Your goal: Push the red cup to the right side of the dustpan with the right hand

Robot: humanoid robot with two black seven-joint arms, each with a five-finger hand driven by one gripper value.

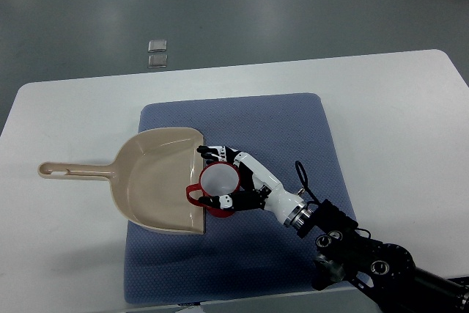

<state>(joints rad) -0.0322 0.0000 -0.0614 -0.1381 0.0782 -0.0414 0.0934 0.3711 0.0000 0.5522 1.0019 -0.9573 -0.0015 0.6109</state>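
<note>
A mat (pixel 293 130) lies on the desk (pixel 396 100). The dustpan (pixel 157 181) rests on the mat's left part, handle pointing left over the desk. The cup (pixel 218 181) stands at the dustpan's right edge, the right robot hand (pixel 236 179) curled around it.

- The dustpan (pixel 150 181) looks like smooth beige plastic with a faint sheen.
- The red cup (pixel 218 190) looks like glossy plastic, white inside.
- The blue mat (pixel 293 137) has a matt, finely textured, cloth-like surface.
- The table (pixel 410 130) is smooth matt white.
- The right hand (pixel 242 179) has glossy white shells and black joints.
</note>
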